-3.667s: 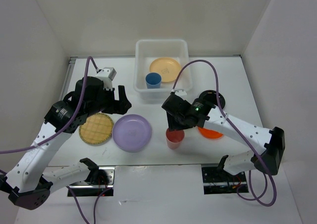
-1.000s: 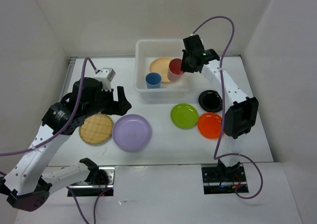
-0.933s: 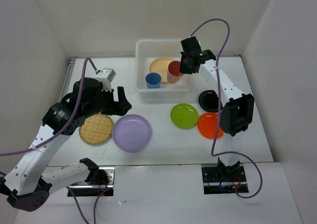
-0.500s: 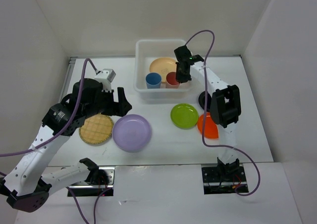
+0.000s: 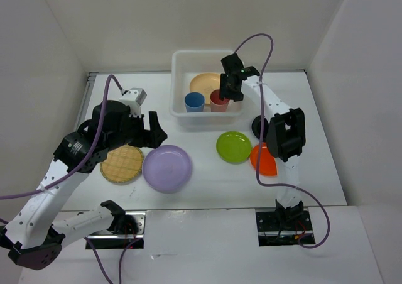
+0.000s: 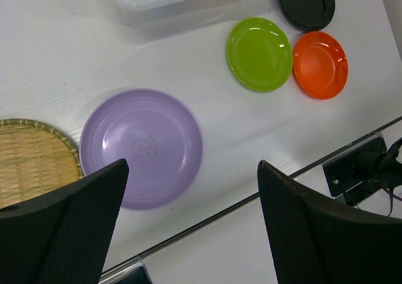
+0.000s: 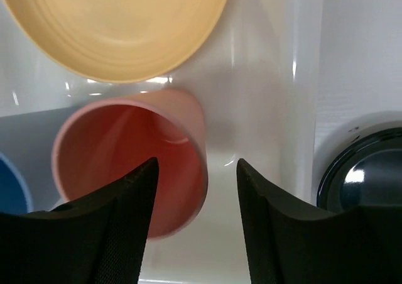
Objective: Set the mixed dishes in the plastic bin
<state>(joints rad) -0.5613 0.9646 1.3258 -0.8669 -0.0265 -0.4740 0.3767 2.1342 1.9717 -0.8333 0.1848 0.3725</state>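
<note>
The white plastic bin [image 5: 179, 63] holds a peach plate [image 5: 206, 81], a blue cup [image 5: 194, 101] and a pink cup [image 5: 218, 100]. My right gripper [image 5: 229, 92] is open just above the pink cup. In the right wrist view the pink cup [image 7: 129, 168] stands upright on the bin floor [image 7: 264, 127] with its right wall between the open fingers [image 7: 107, 227]. My left gripper [image 5: 157, 127] is open and empty, high over the lavender plate [image 5: 167, 168]. The bamboo plate [image 5: 122, 163], green plate [image 5: 233, 146], orange plate [image 5: 267, 161] and black plate [image 5: 259, 128] lie on the table.
In the left wrist view the lavender plate [image 6: 141, 147], bamboo plate [image 6: 31, 155], green plate [image 6: 259, 53], orange plate [image 6: 320, 64] and black plate [image 6: 307, 3] lie spread below. The right arm crosses over the black plate. White walls enclose the table on three sides.
My right gripper carried the pink cup from the table into the bin, set it beside the blue cup and opened. The left arm has not moved.
</note>
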